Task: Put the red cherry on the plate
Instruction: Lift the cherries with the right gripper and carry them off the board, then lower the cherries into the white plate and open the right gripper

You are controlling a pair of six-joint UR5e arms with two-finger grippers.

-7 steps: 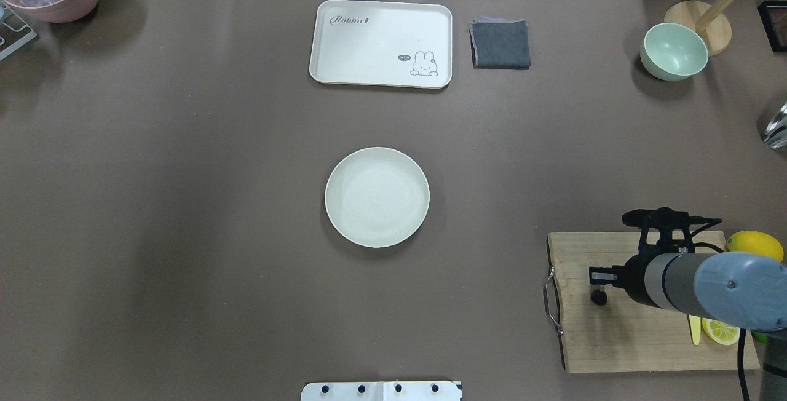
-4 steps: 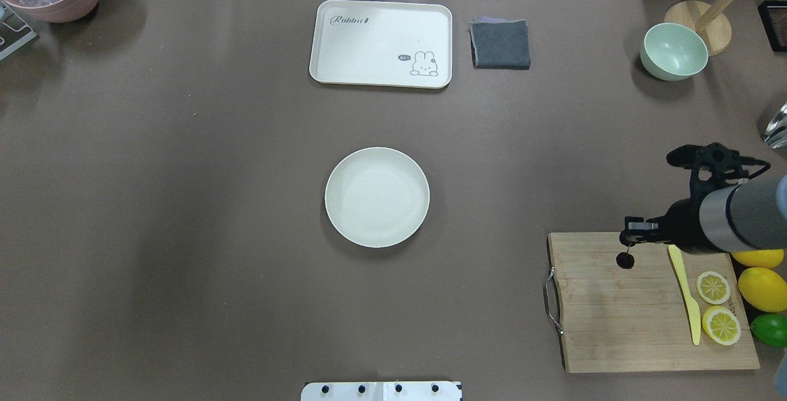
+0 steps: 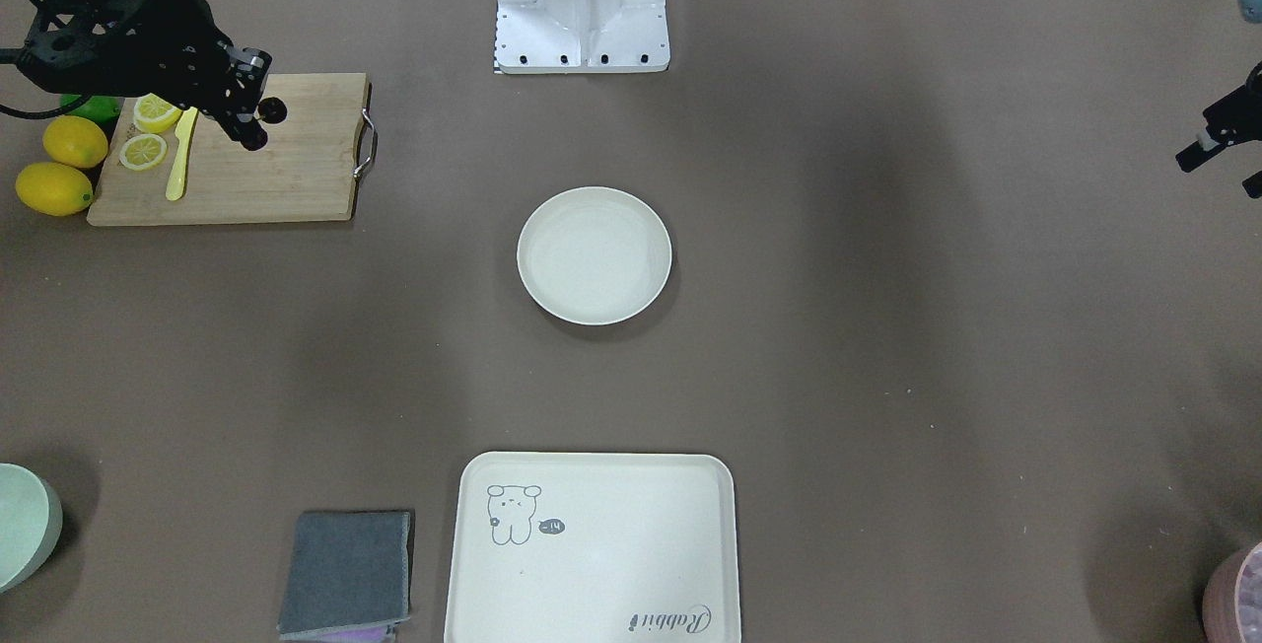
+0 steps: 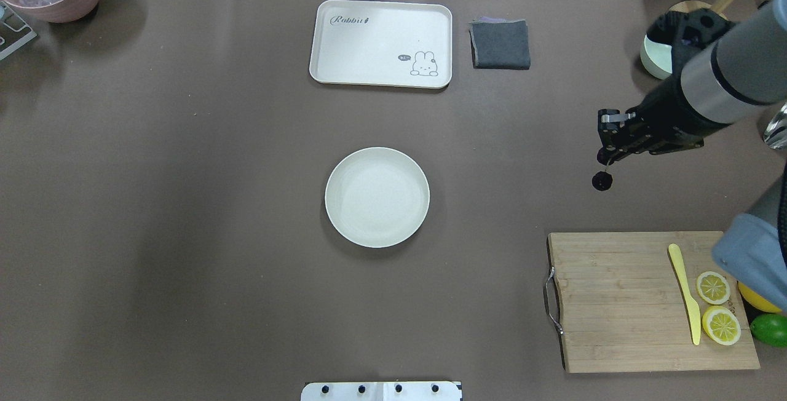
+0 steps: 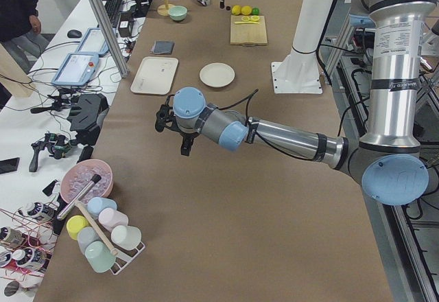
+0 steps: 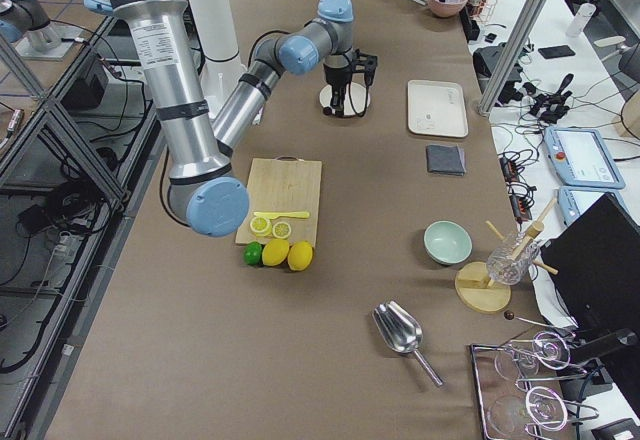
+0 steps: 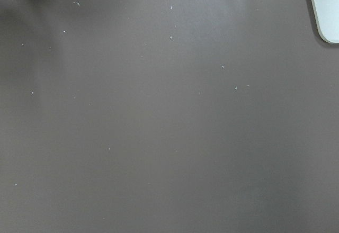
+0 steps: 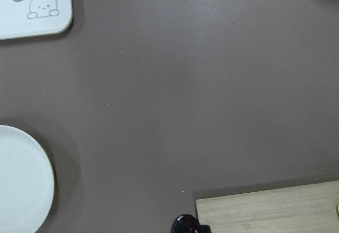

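Observation:
The red cherry (image 4: 602, 181) is a tiny, dark pair that hangs by its stem from my right gripper (image 4: 606, 154), which is shut on it in the air above bare table. Cherry and gripper are past the cutting board's far edge. The front view shows the cherry (image 3: 273, 110) beside the black fingers (image 3: 246, 130), and it peeks in at the bottom of the right wrist view (image 8: 185, 225). The cream plate (image 4: 377, 197) lies empty at the table's centre, well to the left of the cherry. My left gripper (image 3: 1218, 145) hovers open at the left side with nothing in it.
A wooden cutting board (image 4: 615, 302) at the near right carries a yellow knife (image 4: 685, 293) and lemon slices (image 4: 713, 287). At the back are a rabbit tray (image 4: 381, 44), a grey cloth (image 4: 500, 44) and a green bowl (image 4: 652, 59) partly behind my arm.
My right gripper has lifted the cherry off the cutting board. It has carried the cherry away from the robot, past the board's far edge, and risen higher.

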